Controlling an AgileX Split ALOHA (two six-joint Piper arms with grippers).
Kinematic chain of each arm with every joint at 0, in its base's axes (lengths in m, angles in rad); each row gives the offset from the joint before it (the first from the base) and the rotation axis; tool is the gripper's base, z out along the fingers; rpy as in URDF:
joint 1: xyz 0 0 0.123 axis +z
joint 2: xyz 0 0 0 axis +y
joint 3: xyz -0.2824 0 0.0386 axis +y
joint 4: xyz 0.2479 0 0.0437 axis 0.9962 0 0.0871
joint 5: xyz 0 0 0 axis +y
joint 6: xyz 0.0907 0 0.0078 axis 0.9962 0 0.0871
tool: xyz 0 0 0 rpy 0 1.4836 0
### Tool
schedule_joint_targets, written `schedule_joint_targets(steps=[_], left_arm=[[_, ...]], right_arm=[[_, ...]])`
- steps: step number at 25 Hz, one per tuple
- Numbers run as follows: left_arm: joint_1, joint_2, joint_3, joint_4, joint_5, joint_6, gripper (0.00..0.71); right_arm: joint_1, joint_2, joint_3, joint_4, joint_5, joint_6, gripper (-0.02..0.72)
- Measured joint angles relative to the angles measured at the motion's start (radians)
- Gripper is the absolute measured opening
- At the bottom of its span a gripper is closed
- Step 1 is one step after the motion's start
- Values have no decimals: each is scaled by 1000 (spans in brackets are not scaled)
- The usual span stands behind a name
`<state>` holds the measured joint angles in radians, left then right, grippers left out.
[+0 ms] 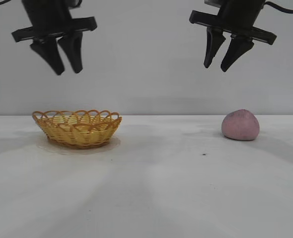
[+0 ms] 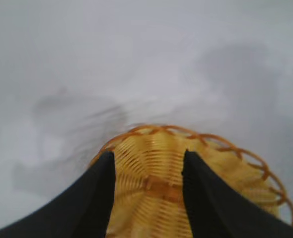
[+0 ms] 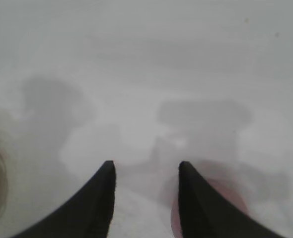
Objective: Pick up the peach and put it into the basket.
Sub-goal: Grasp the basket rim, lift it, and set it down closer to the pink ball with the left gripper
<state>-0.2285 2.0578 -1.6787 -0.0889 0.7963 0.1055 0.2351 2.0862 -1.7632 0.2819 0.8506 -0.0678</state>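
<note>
Two grippers are hanging high above the tabletop (image 1: 151, 188), neither holding anything: the left gripper (image 1: 67, 67) is hovering over the basket (image 1: 77, 128) at about nine o'clock in the exterior view, its fingers spread apart, and the right gripper (image 1: 218, 64) is hovering toward three o'clock, its fingers likewise parted with a clear gap. The peach (image 1: 240, 125) is sitting on the tabletop at about three o'clock, well apart from the basket and below, slightly outward of, the right gripper; in the right wrist view it is peeking out behind one finger (image 3: 198, 208). Judging by its matte, rounded skin, the peach is probably light and not slippery, perhaps slightly yielding, so a moderate squeeze should be enough. The fingers should be straddling its widest middle, below the pointed top, so it is not rolling or squirting out. The basket is lying empty, waiting.
</note>
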Motion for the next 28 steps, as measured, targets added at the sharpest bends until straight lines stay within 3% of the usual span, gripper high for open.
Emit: schedule_joint_targets(steps=[4, 12, 16, 18, 22, 24, 28], left_arm=[[15, 49, 0, 79, 37, 0, 329], [15, 147, -4, 85, 9, -2, 329], [15, 184, -10, 49, 2, 1, 129], [15, 184, -17, 15, -10, 8, 64], [25, 175, -17, -130, -12, 8, 77], [35, 142, 11, -246, -34, 13, 0], [38, 15, 207, -595, -202, 102, 0]], right_arm=[[0, 0, 0, 0, 4, 0, 297], [0, 0, 0, 0, 16, -16, 297], [0, 0, 0, 0, 16, -21, 297], [0, 0, 0, 0, 16, -25, 297], [0, 0, 0, 0, 16, -27, 297], [0, 0, 0, 0, 14, -27, 297], [0, 0, 0, -2, 16, -27, 297]])
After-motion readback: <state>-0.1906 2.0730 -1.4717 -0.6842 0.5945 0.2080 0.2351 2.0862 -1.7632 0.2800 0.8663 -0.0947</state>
